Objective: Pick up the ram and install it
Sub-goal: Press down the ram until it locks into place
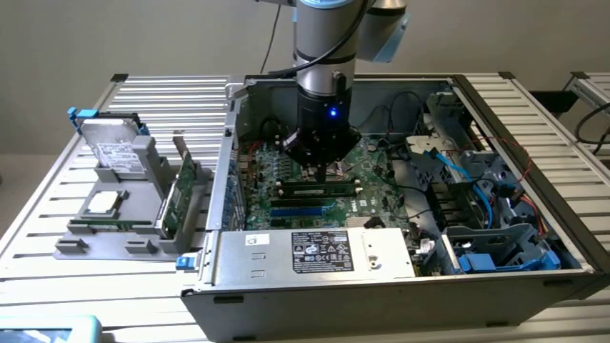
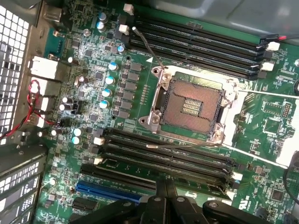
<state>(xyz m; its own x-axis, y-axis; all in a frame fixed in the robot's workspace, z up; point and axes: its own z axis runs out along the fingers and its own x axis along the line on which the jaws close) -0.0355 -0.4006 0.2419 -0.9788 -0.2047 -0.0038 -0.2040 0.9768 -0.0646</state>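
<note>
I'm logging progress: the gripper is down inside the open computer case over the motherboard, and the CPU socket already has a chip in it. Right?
Not quite. The gripper is over the motherboard inside the case, but the wrist view shows the CPU socket empty, its contact grid bare.

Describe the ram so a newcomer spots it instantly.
Inside the open computer case, find the green motherboard. Right under the arm's tool runs the ram, a slim green stick with dark chips; the blue slots beside it are bare.

My silver-grey arm (image 1: 322, 32) with pale blue joint cap, black cable down its side, black wrist with blue light, black pincer (image 1: 322, 166).
</note>
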